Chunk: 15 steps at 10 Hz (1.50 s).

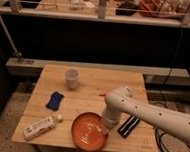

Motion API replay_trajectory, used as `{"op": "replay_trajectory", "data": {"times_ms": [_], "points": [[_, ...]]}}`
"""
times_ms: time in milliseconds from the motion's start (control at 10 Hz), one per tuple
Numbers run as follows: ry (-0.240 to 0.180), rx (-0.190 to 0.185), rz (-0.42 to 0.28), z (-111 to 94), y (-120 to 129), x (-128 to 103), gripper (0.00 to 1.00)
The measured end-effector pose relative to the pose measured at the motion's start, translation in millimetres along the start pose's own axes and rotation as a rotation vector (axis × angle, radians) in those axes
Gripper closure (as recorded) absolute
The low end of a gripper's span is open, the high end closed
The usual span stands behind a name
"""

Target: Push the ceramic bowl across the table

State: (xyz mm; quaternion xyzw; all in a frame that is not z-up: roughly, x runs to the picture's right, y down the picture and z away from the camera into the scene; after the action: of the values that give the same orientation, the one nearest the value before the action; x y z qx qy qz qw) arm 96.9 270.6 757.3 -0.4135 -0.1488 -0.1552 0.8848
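Table [95,79] of light wooden planks, with a white arm [150,113] reaching in from 3 o'clock and bending down over its near half. Ceramic bowl [88,131], orange-red, at the table's 6 o'clock edge, with the hand [107,126] at the bowl's 2 o'clock rim, apart or together cannot be told. White bottle [40,128] lying at 8 o'clock, black flat object [129,126] at 4 o'clock, white cup [71,79] at 11 o'clock, blue cloth [55,100] at 9 o'clock.

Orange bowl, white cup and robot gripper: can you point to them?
ceramic bowl [87,131]: camera view, its ringed inside.
white cup [71,82]: camera view, its side wall.
gripper [107,126]: camera view, the arm's low end, at the bowl's right rim.
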Motion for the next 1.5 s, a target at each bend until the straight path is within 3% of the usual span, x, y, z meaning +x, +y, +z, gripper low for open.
{"op": "replay_trajectory", "data": {"times_ms": [1500], "points": [[-0.006, -0.026, 0.009, -4, 12, 11, 0.99]]}}
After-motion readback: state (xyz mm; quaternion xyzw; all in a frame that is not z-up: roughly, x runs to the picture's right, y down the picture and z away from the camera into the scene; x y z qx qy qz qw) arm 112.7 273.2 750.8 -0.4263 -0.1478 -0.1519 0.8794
